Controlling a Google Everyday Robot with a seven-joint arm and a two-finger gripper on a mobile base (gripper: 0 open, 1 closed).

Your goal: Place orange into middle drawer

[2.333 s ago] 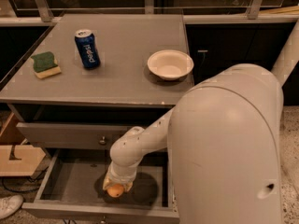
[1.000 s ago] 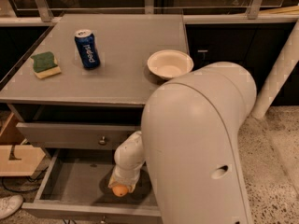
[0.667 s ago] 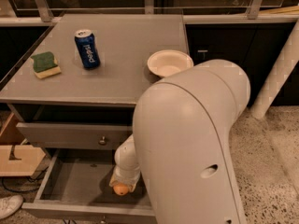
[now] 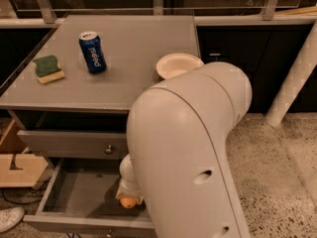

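The orange [image 4: 128,202] is a small round fruit low inside the open middle drawer [image 4: 74,195], near its right part. My gripper [image 4: 128,196] reaches down into the drawer and sits right over the orange, with the fruit showing at its tip. Whether the orange rests on the drawer floor cannot be told. My large white arm [image 4: 188,148] fills the right of the view and hides the drawer's right side. The matching grey drawer above [image 4: 74,145] is closed, with its round metal knob [image 4: 108,149] showing.
On the grey cabinet top [image 4: 129,48] stand a blue soda can [image 4: 92,52], a green-and-yellow sponge [image 4: 48,69] and a white bowl [image 4: 177,65]. A wooden box [image 4: 17,165] and a white shoe [image 4: 10,218] lie on the floor at left. A white pole [image 4: 292,83] leans at right.
My arm has swung left and now covers more of the view. The gripper with the orange at its tip has shifted slightly right inside the drawer and stays low.
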